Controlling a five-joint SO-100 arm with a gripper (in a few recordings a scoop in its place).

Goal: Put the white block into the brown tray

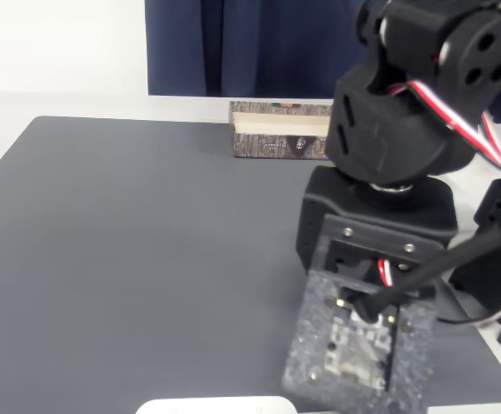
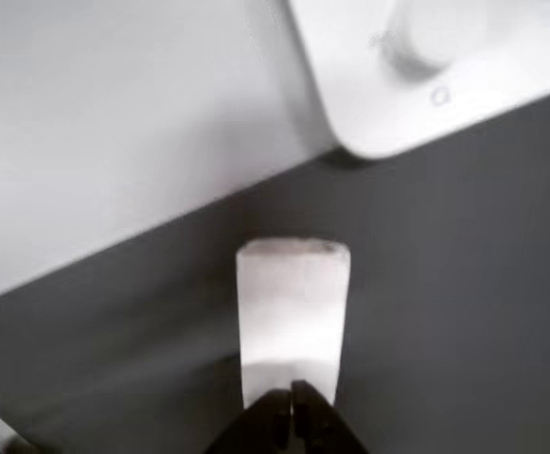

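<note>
Dark grey matting (image 1: 147, 259) covers the counter in the fixed view, where we see the black arm (image 1: 405, 129) bent low at the right; the brown tray (image 1: 272, 131) sits on the mat's far edge, its right end hidden behind the arm, cream inner wall showing. In the wrist view we see the fingers (image 2: 292, 402) at the bottom edge, tips shut together at the near end of the white block (image 2: 292, 307), which stretches away from them over the mat; they do not pinch it. Beyond the block, up and right of the fingers, lies a white rounded plate (image 2: 445, 85), apart from it.
</note>
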